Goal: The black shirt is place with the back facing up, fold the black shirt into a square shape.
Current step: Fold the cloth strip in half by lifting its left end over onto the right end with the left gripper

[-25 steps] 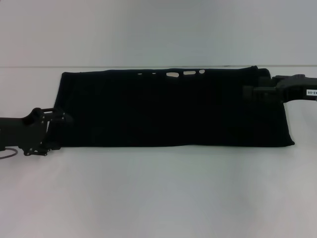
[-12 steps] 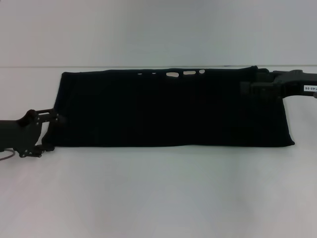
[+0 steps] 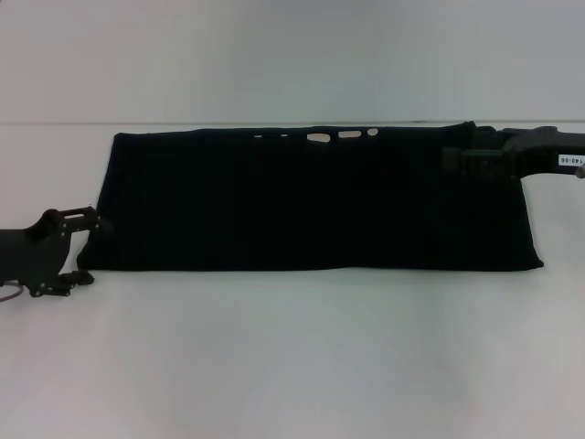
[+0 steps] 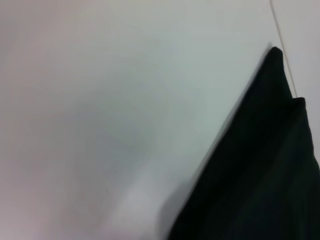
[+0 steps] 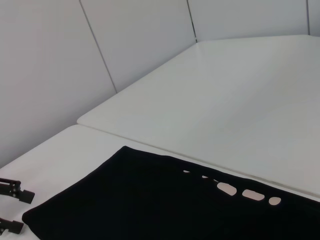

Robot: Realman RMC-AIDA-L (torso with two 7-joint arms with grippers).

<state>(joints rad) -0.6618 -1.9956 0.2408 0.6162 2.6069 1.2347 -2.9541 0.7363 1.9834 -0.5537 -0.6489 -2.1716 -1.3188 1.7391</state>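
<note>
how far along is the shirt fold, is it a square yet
Not yet. The black shirt already lies as a long flat band on the white table, so the lengthwise folds look done. The left gripper sits at its left end, the right gripper over its far right corner. Folding end over end remains.

Open white table (image 3: 292, 366) in front of and behind the shirt (image 3: 311, 201). Flat cloth only, nothing standing. Left gripper (image 3: 80, 247) just beside its left end; right gripper (image 3: 454, 158) over the far right corner.
</note>
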